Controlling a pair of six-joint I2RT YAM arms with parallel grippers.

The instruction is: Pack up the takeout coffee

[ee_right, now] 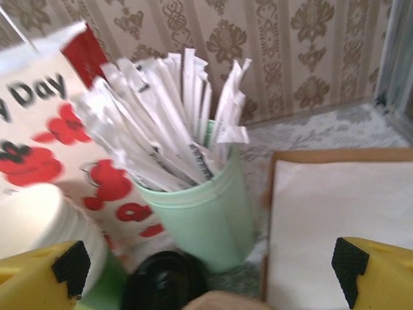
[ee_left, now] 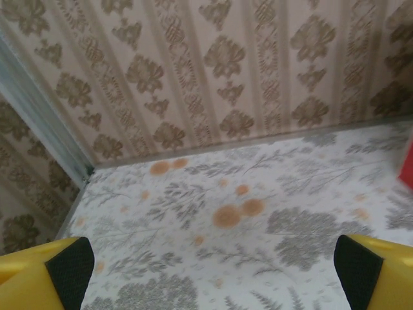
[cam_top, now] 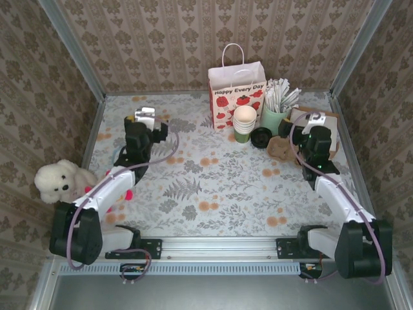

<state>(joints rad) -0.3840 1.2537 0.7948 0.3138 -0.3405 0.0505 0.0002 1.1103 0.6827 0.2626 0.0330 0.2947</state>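
Looking down from the top external camera, we see a floral-patterned tabletop (cam_top: 213, 187) walled in by patterned panels. At the back stands a white paper bag with red fruit prints and a handle (cam_top: 237, 97). In front of it is a stack of unlidded cream-rimmed paper cups (cam_top: 245, 121), and just to their right a pale mint cup full of paper-wrapped sticks (cam_top: 274, 115). A round black plastic lid sits on the tabletop just in front of these two, between them. A brown molded-pulp cup carrier lies just beside it on the right. A brown tray of white napkins (cam_top: 330, 132) sits at the right edge, and a white plush bear (cam_top: 59, 181) leans at the left edge. The left gripper (cam_top: 147, 116) hangs over the back left of the tabletop, well apart from the black lid. The right gripper (cam_top: 314, 119) hovers over the napkin tray, near the black lid.

From the left wrist, we see the left gripper (ee_left: 213, 274) with its yellow, black-padded fingers (ee_left: 68, 271) spread wide at the frame corners, nothing between them, bare tabletop beneath.

From the right wrist, the right gripper (ee_right: 211, 270) is likewise spread wide and holds nothing. Between its fingers (ee_right: 352, 274) we see the black lid (ee_right: 164, 281) low in the frame, touching or nearly touching the mint cup (ee_right: 206, 219) behind it.
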